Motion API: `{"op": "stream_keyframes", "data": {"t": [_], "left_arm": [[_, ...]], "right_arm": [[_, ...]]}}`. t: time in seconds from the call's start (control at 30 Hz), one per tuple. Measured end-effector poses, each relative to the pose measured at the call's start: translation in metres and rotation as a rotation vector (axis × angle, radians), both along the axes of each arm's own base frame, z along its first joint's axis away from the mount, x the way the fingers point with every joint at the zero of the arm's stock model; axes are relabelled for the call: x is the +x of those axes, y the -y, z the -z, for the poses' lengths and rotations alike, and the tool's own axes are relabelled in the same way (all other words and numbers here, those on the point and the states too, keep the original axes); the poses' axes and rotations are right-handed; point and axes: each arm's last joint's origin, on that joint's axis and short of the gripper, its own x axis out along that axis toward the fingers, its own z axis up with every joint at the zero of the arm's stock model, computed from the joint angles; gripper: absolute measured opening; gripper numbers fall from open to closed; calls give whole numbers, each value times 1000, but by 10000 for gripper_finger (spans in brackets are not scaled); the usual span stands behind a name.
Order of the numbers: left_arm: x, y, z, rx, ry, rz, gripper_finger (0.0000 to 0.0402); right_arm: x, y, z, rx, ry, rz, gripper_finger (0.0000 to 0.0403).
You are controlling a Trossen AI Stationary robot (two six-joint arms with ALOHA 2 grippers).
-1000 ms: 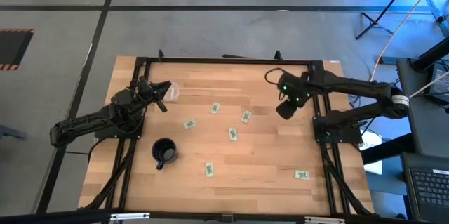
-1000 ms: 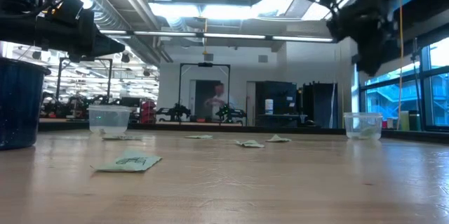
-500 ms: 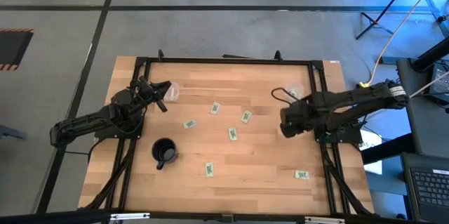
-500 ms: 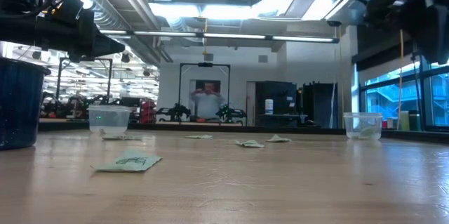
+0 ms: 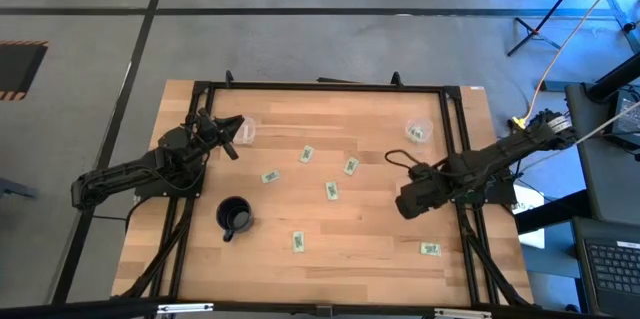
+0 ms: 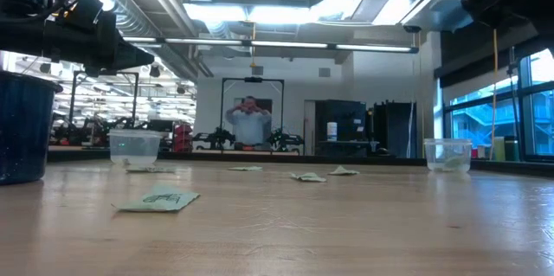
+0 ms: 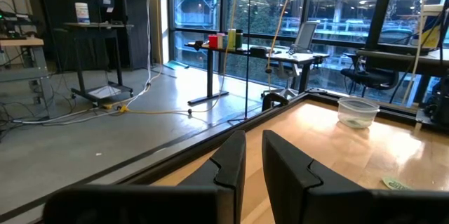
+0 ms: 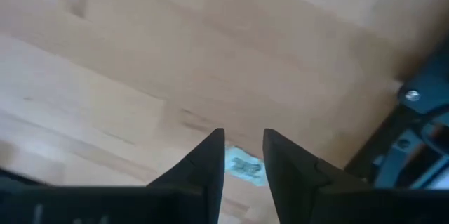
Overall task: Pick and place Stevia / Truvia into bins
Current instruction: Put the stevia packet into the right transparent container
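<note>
Hovering right pincer (image 8: 244,155), flat (papery) sachet (image 8: 245,168)

Robotics lab: exposed ceiling ducts (image 6: 156,16), equipment racks (image 7: 105,27), desks (image 7: 280,52).

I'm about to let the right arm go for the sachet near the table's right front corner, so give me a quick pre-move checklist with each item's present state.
1. Right gripper empty: ok, fingers slightly apart with nothing between them.
2. Target sachet lying flat and alone: ok; it also shows between the fingers in the right wrist view.
3. Gripper over the sachet: not ok, in the high view it sits up-table of it.
4. Right cup upright: ok.
5. Left gripper out of the way: ok, it waits by the left cup.
6. Black mug clear of the path: ok.
</note>
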Motion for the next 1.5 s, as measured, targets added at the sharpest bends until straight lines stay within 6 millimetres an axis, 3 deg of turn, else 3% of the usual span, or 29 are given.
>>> {"op": "stream_keyframes", "data": {"t": [0.4,0.53,0.77,0.9,1.17,1.5], "left_arm": [[0,0,0,-2,2,0,43],[0,0,0,-12,10,1,43],[0,0,0,-13,12,1,43],[0,0,0,-13,12,1,43],[0,0,0,-13,12,1,43],[0,0,0,-23,20,1,43]], "right_arm": [[0,-28,25,16,-180,67,108],[-6,-39,25,15,-200,114,146],[-22,-59,25,-1,-216,143,246],[-31,-69,25,-15,-221,205,274],[-36,-85,40,-95,-238,162,283],[-19,-105,68,-78,-225,159,279]]}}
